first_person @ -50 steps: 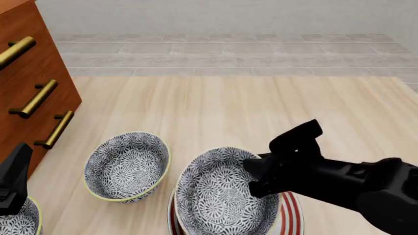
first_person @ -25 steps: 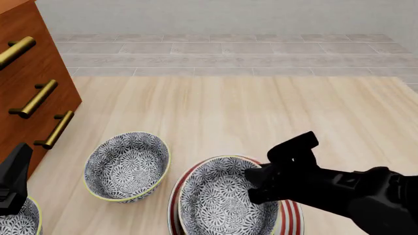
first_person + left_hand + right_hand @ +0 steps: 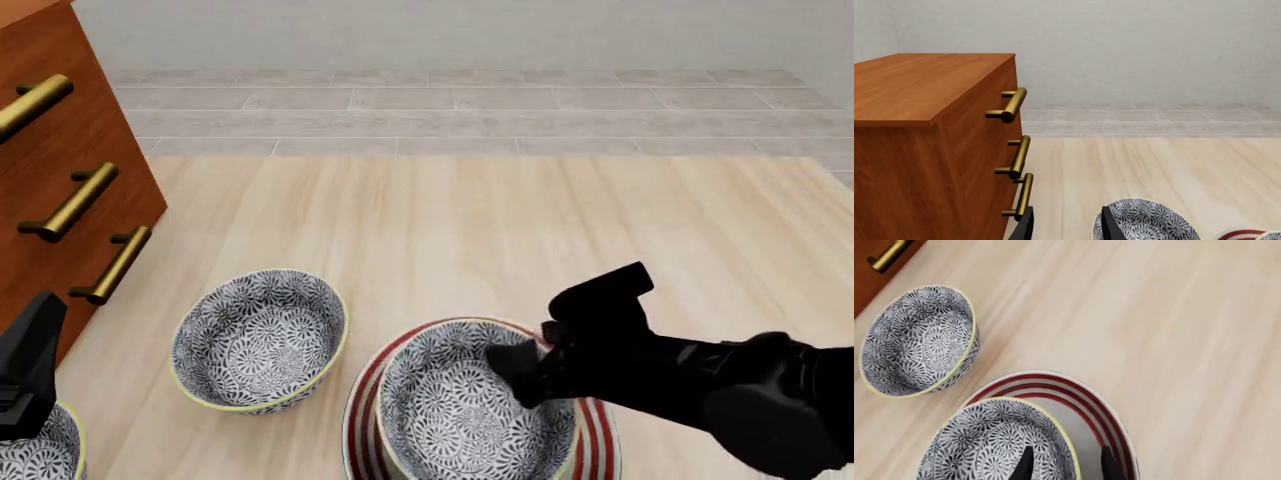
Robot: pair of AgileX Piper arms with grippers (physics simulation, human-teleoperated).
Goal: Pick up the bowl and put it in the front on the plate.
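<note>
right gripper (image 3: 523, 372) jaws astride the bowl (image 3: 467, 410) rim (on the plate (image 3: 597, 440)) — grip unclear.

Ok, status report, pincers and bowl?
Right pincer astride the bowl rim, grip unclear. Left pincer open, idle. Bowl over the plate. Nothing blocking.

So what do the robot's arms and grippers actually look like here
Both are matte black all over, with no visible markings, labels or cables. The right arm is thick and rounded, narrowing to a blocky, angular right gripper. Of the left gripper only a dark wedge shows; its jaws are thin flat black blades.
</note>
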